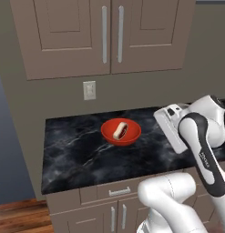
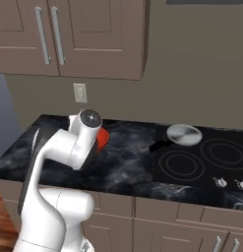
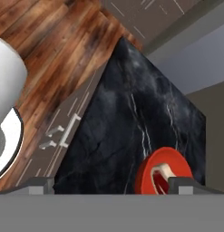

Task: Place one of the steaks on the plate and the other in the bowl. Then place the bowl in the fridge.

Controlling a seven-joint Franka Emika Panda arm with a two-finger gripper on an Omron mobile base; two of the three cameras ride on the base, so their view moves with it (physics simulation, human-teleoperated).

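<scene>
The glossy red-orange bowl (image 1: 121,132) rests on the black marble counter (image 1: 73,150), near the back wall. One steak (image 1: 120,130) lies inside it, red with a cream fat rim. In the hand view the bowl (image 3: 152,170) and its steak (image 3: 161,176) sit at the lower right, partly behind one fingertip (image 3: 188,182). My gripper (image 3: 113,185) is open, with nothing between its tips, held above the counter beside the bowl. In the right base view my arm covers most of the bowl (image 2: 103,137). The second steak and the fridge are out of view.
A grey frying pan (image 2: 183,134) sits on the black cooktop (image 2: 201,160) to the right of the counter. Wall cabinets (image 1: 104,32) hang above, with an outlet (image 1: 89,90) below them. The counter ends at its left edge, above a wood floor (image 3: 50,54).
</scene>
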